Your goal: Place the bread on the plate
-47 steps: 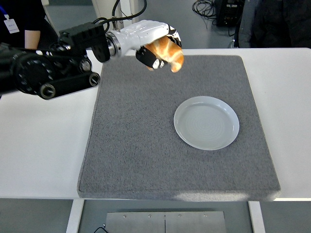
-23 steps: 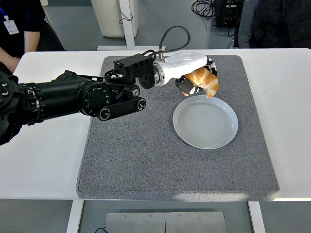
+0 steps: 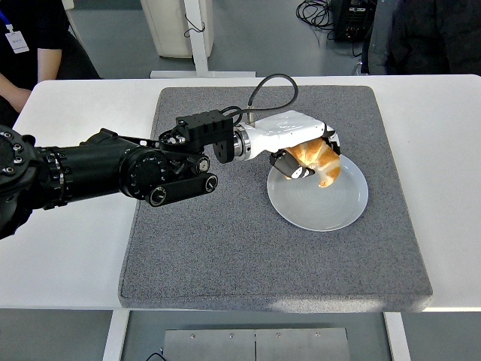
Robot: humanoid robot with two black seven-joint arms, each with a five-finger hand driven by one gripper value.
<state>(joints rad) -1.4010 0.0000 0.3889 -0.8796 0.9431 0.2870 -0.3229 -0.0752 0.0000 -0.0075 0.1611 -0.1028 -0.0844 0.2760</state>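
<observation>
A golden-brown piece of bread (image 3: 320,162), shaped like a croissant, is held in my left hand (image 3: 307,153), whose fingers are shut on it. Hand and bread hang over the upper left part of the pale round plate (image 3: 331,208), the bread's lower tip close to the plate's surface. Whether it touches the plate I cannot tell. The plate lies on the right half of a grey mat (image 3: 218,241). My black left arm (image 3: 113,169) reaches in from the left edge across the mat. My right arm is out of view.
The grey mat covers the middle of the white table (image 3: 60,241). A person in dark clothes stands at the top left corner (image 3: 34,37). Another dark figure shows at the top right (image 3: 428,34).
My left arm has carried the bread from the mat's far edge down and to the right, until it is over the plate and lower than before.
</observation>
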